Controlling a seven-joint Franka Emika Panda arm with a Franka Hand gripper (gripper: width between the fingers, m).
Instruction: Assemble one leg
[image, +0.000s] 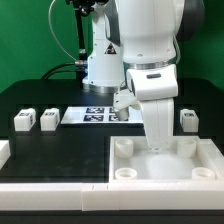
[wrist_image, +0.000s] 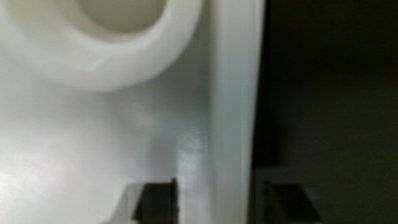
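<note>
Two small white legs (image: 22, 121) (image: 47, 120) lie on the black table at the exterior view's left, and a third leg (image: 187, 120) lies at the right. A similar white piece (image: 122, 104) shows partly at the far left edge. My gripper (image: 160, 148) points down at the back rim of the large white tabletop (image: 200, 168). In the wrist view my gripper (wrist_image: 222, 200) straddles the tabletop's raised rim (wrist_image: 222, 100), with one dark fingertip (wrist_image: 157, 200) inside it and the other outside. The fingers stand slightly apart from the rim. It holds no leg. A round corner socket (wrist_image: 116, 35) is close by.
The marker board (image: 92, 115) lies on the table between the left legs and the arm. A white straight fence (image: 50, 185) runs along the front edge, with the tabletop against it. The robot base (image: 100, 65) stands behind.
</note>
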